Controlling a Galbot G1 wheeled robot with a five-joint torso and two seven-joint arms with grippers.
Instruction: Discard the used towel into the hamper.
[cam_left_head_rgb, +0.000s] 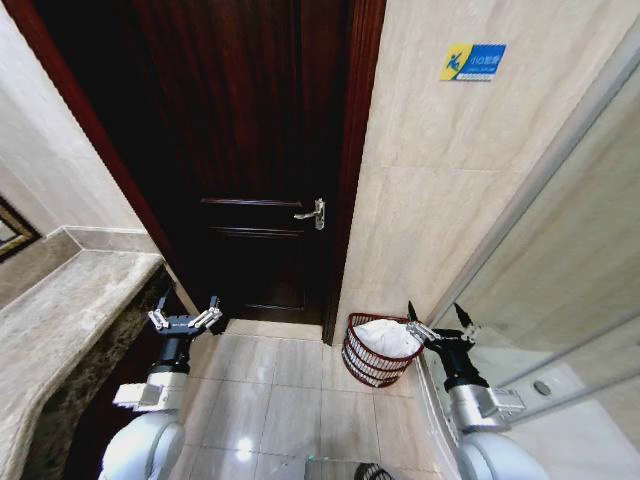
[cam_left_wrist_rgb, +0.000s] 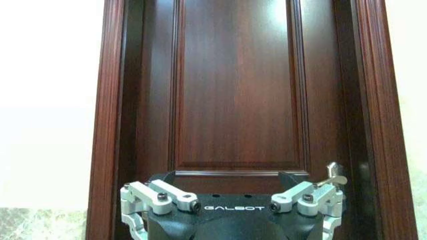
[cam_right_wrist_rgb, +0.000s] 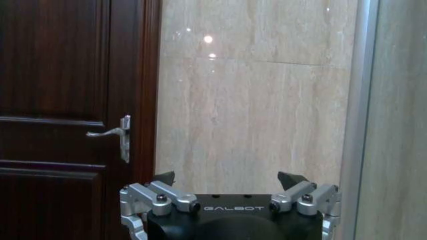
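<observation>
The right gripper (cam_left_head_rgb: 441, 322) hides part of the hamper (cam_left_head_rgb: 372, 355) rim. The blue wall sign (cam_left_head_rgb: 472, 61) is unreadable. The frame cuts the desk (cam_left_head_rgb: 60, 320).

The word "GALBOT" is printed in pale letters on the dark body of the left gripper (cam_left_wrist_rgb: 233, 207) in the left wrist view, and the same word stands on the body of the right gripper (cam_right_wrist_rgb: 229, 208) in the right wrist view. A blue and yellow wall sign (cam_left_head_rgb: 472, 61) sits on the tiled wall beside the door; its lettering is too small to read.
</observation>
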